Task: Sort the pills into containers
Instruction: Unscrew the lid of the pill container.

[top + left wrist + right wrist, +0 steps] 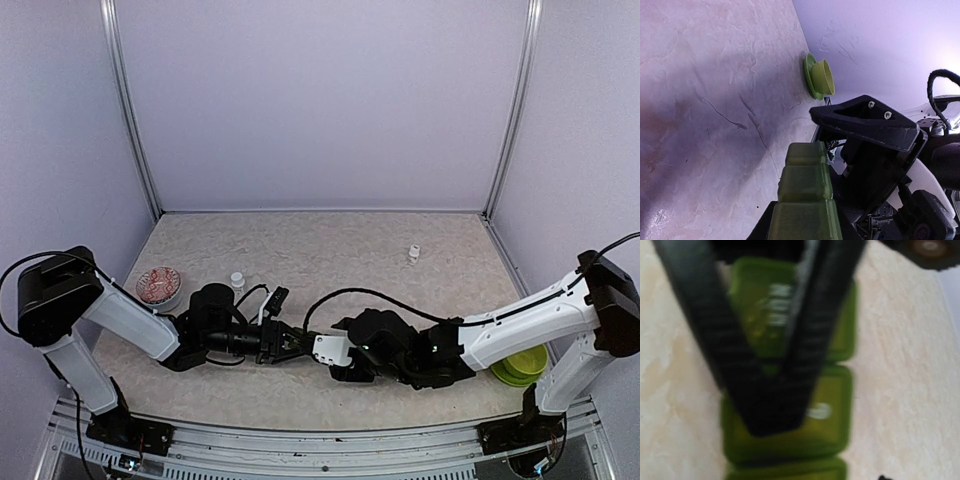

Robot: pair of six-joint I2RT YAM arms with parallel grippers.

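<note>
While no pills show in the red-and-white bowl at the left, sorting looks barely begun, I reckon. My left claw (284, 343) is clamped on the green pill organizer (805, 200) at the near middle of the table (340, 250). My right claw (771, 417) lies over its lids, too blurred to tell if it's gripping.

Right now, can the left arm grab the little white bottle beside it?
Probably not yet. The bottle stands close by, but the left gripper is shut on the green pill box, so it's full.
</note>
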